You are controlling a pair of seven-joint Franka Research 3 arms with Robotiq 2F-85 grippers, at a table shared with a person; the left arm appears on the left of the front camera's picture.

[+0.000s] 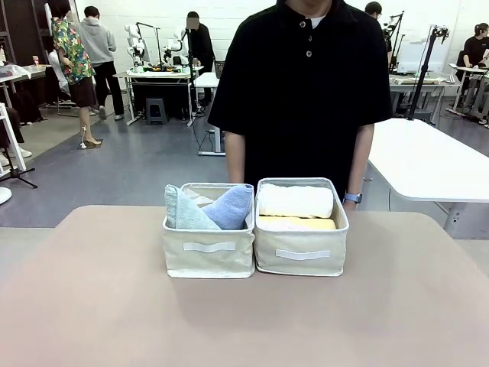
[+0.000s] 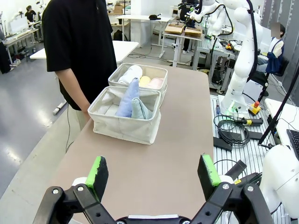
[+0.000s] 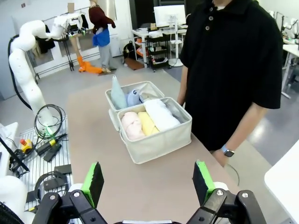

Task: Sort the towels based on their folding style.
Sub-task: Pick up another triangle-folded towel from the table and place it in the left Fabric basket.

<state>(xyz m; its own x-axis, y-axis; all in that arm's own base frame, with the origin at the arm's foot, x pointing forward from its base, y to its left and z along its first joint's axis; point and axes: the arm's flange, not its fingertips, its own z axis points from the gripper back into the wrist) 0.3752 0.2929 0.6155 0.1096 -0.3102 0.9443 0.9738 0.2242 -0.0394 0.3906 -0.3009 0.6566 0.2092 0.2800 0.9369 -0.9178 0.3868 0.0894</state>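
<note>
- Two cone-folded towels, a pale grey-green one (image 1: pixel 182 211) and a light blue one (image 1: pixel 230 205), stand point-up and lean together inside the left basket (image 1: pixel 208 258), a cream fabric bin with a flat front handle.
- Touching that bin on its right is the right basket (image 1: pixel 301 258), which holds the rolled towels: a white roll (image 1: pixel 295 201) lies at its far side and a yellow roll (image 1: pixel 296 222) just in front of it.
- The right wrist view shows a pale pink roll (image 3: pixel 132 125) at the near end of that same basket, beside the yellow roll (image 3: pixel 147 123) and the white roll (image 3: pixel 161 115); any dark grey roll is hidden.
- Both baskets sit mid-table on the tan table (image 1: pixel 244 321), toward its far edge.
- A person in a black shirt (image 1: pixel 306 84) stands directly behind the baskets, arms down, a watch on one wrist.
- The left gripper (image 2: pixel 154 173) hovers above the tabletop well short of the left basket, its green-padded fingers spread wide with nothing between them.
- The right gripper (image 3: pixel 148 181) hangs well back from the right basket, jaws likewise wide apart and empty.
</note>
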